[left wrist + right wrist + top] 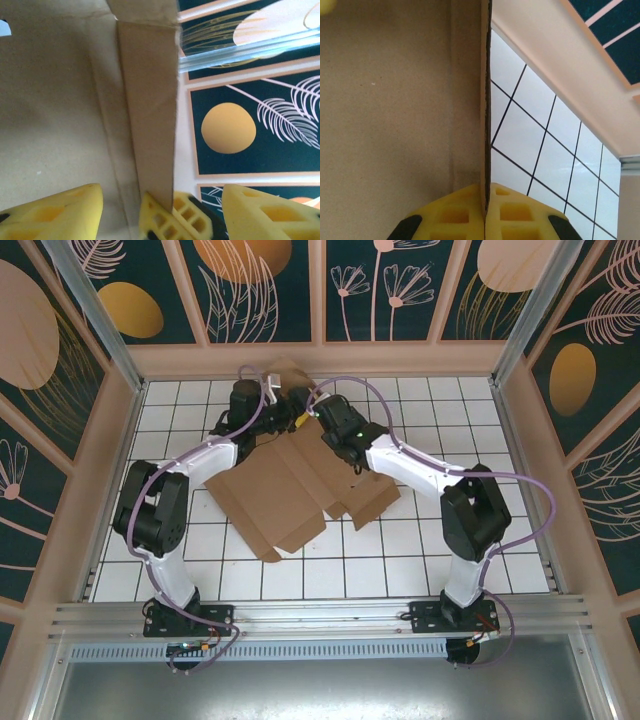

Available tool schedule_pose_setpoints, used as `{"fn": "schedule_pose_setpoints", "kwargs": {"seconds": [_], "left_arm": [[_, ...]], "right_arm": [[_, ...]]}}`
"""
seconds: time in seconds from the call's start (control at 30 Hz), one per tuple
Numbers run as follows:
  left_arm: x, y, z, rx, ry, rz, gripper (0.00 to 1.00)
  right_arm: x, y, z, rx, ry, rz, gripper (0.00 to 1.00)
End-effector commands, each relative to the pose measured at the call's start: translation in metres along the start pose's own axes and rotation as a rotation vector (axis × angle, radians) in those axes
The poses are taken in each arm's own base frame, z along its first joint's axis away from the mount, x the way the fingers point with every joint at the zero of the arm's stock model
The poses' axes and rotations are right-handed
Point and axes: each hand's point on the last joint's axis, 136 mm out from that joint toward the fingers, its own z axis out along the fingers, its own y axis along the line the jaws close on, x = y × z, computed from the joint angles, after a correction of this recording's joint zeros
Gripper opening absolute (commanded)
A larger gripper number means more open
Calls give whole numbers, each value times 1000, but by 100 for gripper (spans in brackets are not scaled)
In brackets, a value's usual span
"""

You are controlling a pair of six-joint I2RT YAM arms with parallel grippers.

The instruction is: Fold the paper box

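Two arms meet at the far end of the paper box [290, 490], which lies mostly flat in the middle of the bench [430, 570]. One raised flap [284, 376] stands up near the back wall [330, 358].

My right fingers [455, 216] are clamped shut on that flap's cut edge, with the cardboard sandwiched between them. My left fingers [55, 212] stand well open and hold nothing, one on each side of the flap and of the right fingers' tips.

Risk: a single pinch carries the flap. If it slips, the flap likely springs back down along its crease.

Risk: both sets of fingers are crowded together. Closing or swinging the left could bump the right and bend or tear the edge.

Room: the back wall is close behind the flap, so there is little space to push farther. Open tiles lie on the near side and to the right. The left looks tighter, as a box corner reaches toward my left arm.
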Motion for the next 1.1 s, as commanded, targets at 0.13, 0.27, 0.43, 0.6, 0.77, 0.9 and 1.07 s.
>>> {"fn": "schedule_pose_setpoints", "kwargs": {"seconds": [0.13,0.27,0.43,0.6,0.77,0.9,1.07], "left_arm": [[-6,-13,11,39,9,-15,62],[-6,-8,14,36,12,-28,57],[-4,1,19,24,27,-33,38],[-5,8,23,-21,37,1,22],[-8,9,22,-12,35,11,2],[-13,12,12,32,14,0,0],[-22,25,-9,104,-38,-57,0]], "right_arm": [[-26,5,-10,39,-74,-10,0],[-26,5,-13,44,-91,-14,0],[-26,6,-16,54,-105,-48,0],[-28,13,-18,71,-118,-107,0],[-33,13,-21,67,-120,-120,12],[-37,10,-38,14,-151,-108,47],[-47,0,-75,-86,-230,6,63]]}}
